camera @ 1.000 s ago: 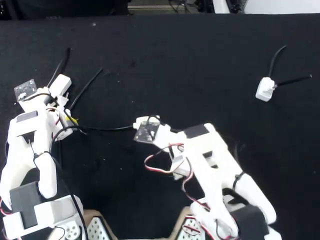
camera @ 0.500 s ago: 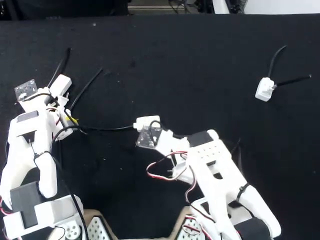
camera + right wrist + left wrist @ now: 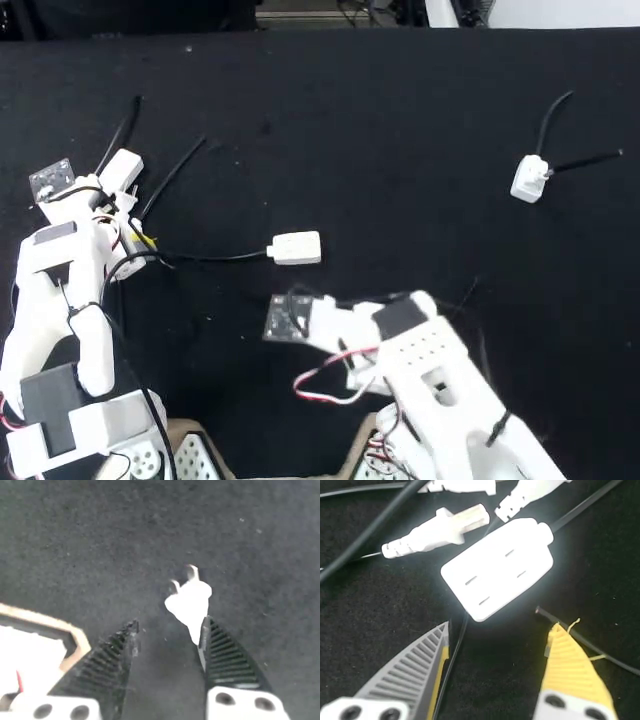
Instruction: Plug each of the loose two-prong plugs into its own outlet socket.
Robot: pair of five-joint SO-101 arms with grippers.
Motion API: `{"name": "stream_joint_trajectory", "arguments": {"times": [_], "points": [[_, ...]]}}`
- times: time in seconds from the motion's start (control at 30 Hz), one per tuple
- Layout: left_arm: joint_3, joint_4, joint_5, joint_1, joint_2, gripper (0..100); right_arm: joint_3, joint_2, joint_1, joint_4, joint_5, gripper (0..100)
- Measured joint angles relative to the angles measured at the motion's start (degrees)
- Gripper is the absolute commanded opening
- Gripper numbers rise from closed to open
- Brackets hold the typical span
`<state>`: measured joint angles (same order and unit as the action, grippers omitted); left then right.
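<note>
A white outlet block [image 3: 497, 567] with two pairs of slots lies just beyond my left gripper [image 3: 499, 629], which is open with nothing between its fingers. A loose white two-prong plug [image 3: 435, 527] lies beside that block. In the high view this block [image 3: 122, 168] is at the far left, by the left arm [image 3: 60, 260]. My right gripper [image 3: 170, 624] is open. A small white two-prong plug [image 3: 189, 600] sits at one fingertip, prongs pointing away; I cannot tell if they touch. The right arm [image 3: 400, 330] is at the front centre.
A white block [image 3: 296, 247] on a black cable lies mid-table, just beyond the right arm. Another white block [image 3: 530, 180] with two black cables sits at the far right. Black cables [image 3: 170, 175] trail around the left outlet. A black cloth [image 3: 350, 120] covers the table.
The right arm has drawn back toward the table's front, uncovering the white block in the middle. The left arm has not moved.
</note>
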<state>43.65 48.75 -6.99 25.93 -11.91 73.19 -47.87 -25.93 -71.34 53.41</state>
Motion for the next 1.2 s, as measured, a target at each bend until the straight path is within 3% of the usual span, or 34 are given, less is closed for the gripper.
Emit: {"name": "stream_joint_trajectory", "arguments": {"times": [0.27,0.57,0.83,1.2], "points": [[0.00,0.00,0.00,0.00,0.00,31,8.88,-2.29,-0.44,12.92,0.35,20.1],[0.00,0.00,0.00,0.00,0.00,31,8.88,-2.29,-0.44,16.35,3.69,16.3],[0.00,0.00,0.00,0.00,0.00,31,8.88,-2.29,8.79,16.44,8.35,18.1],[0.00,0.00,0.00,0.00,0.00,31,8.88,-2.29,9.32,23.74,8.44,18.0]]}}
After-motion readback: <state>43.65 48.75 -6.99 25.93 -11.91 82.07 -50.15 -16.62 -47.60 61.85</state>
